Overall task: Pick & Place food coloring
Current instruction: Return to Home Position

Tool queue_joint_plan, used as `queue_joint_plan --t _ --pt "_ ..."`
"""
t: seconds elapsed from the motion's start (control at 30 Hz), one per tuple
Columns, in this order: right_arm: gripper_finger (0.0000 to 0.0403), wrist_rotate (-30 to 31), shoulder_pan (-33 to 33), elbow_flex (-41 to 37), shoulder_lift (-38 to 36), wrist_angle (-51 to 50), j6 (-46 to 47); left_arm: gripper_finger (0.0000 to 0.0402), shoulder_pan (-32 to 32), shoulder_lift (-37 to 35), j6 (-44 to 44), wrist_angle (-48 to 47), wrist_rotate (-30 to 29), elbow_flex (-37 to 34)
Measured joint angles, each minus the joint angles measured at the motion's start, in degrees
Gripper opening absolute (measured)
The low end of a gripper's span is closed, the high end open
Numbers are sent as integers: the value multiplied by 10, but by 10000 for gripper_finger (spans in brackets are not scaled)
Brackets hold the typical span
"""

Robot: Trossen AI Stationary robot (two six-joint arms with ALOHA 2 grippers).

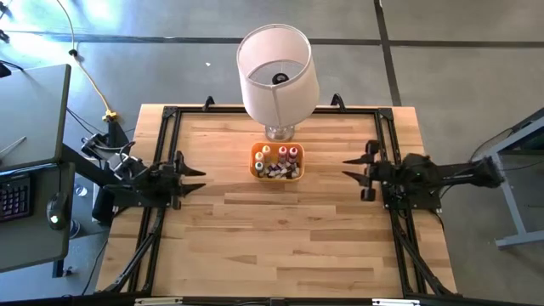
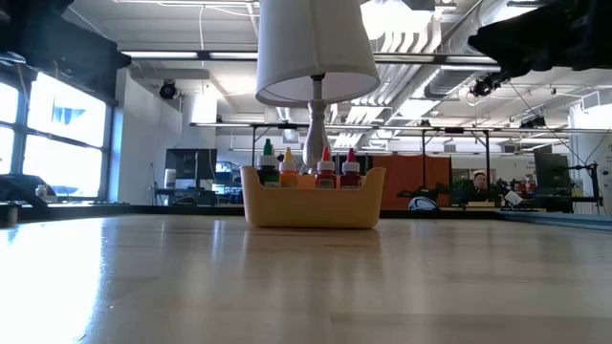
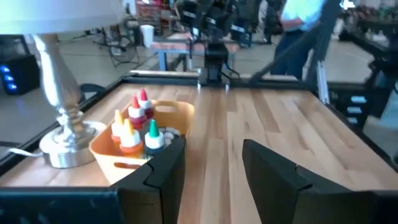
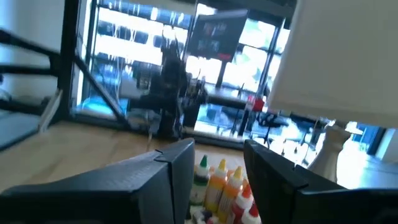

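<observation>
Homing step, I judge: both arms sit at the table's (image 1: 280, 246) side edges with nothing in hand.

The lamp (image 1: 276, 72) stands just beyond the orange tray (image 1: 253, 163). My left gripper (image 1: 197, 178) and right gripper (image 1: 348, 167) face it with fingers apart. The tray is well ahead of each, with the food coloring bottles (image 1: 276, 160) inside. I see no stray bottle, though the shade may hide some table. Next I only need to settle and stop.

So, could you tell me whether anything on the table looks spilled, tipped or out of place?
Nothing stands out. The food coloring bottles sit inside the orange bin, none on the table; the lamp stands upright behind it. The left gripper and right gripper hang open at the table's sides.
</observation>
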Motion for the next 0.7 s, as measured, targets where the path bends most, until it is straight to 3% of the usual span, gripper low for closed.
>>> queue_joint_plan --t 0.23,0.37,0.7 --pt "133 -14 0 -46 -101 -38 2 156 0 -1 -1 76 -6 -60" --pt "133 -18 0 -62 -110 -44 2 156 0 -1 23 146 0 -96" --pt "133 -17 0 -62 -110 -67 35 156 -1 4 48 150 27 -98"
